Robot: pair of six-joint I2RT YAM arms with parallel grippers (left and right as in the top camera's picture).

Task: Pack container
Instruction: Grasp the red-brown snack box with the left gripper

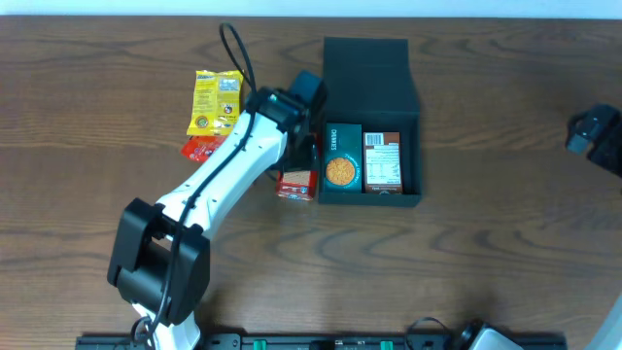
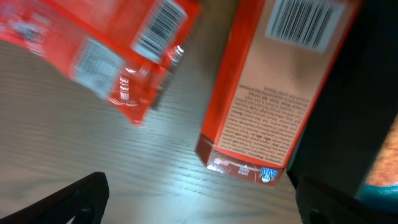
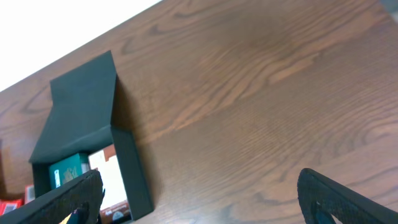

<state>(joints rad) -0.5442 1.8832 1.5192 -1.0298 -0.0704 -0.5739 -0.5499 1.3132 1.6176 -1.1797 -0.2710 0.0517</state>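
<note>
The black container (image 1: 370, 117) stands open at the table's middle back, lid flap (image 1: 369, 68) laid back; it shows in the right wrist view (image 3: 127, 168) too. Inside lie a teal box (image 1: 341, 160) and a brown-white box (image 1: 382, 161). A small red box (image 1: 296, 184) lies just outside its left wall, also in the left wrist view (image 2: 273, 93). My left gripper (image 2: 199, 202) is open, hovering over the table beside that red box. A red packet (image 2: 106, 56) lies further left. My right gripper (image 3: 199, 199) is open and empty at the far right.
A yellow snack packet (image 1: 215, 100) and a red packet (image 1: 201, 148) lie left of the left arm (image 1: 224, 175). The right arm's end (image 1: 598, 134) sits at the table's right edge. Dark wood table all round.
</note>
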